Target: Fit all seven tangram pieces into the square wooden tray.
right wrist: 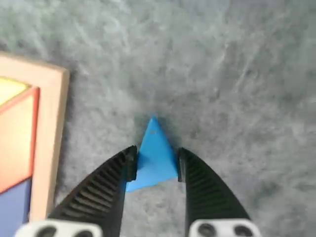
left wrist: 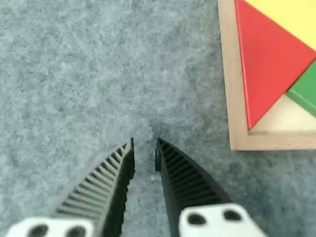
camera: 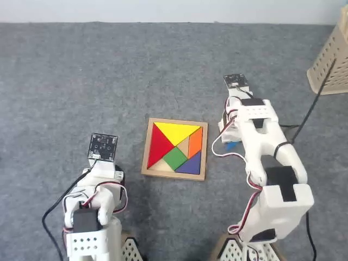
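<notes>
My right gripper (right wrist: 155, 160) is down on the grey mat (camera: 81, 70), just beside the tray's right edge. Its two fingers are closed in on the light blue triangle (right wrist: 154, 148), one against each side, and the piece lies flat on the mat between them with its point facing away from me. My left gripper (left wrist: 144, 148) hangs over bare mat near the tray's lower left corner. Its fingers are only a narrow slit apart and hold nothing.

The wooden tray (camera: 145, 155) sits in the middle of the table between my arms. Inside it lie a yellow triangle (camera: 176, 132) along the far edge, a red triangle (left wrist: 266, 59) on the left, a green square (camera: 175, 158), an orange piece (camera: 196, 142) and a dark blue triangle (camera: 191, 165). Bare wood shows at the lower left corner and in a small gap at the centre.
</notes>
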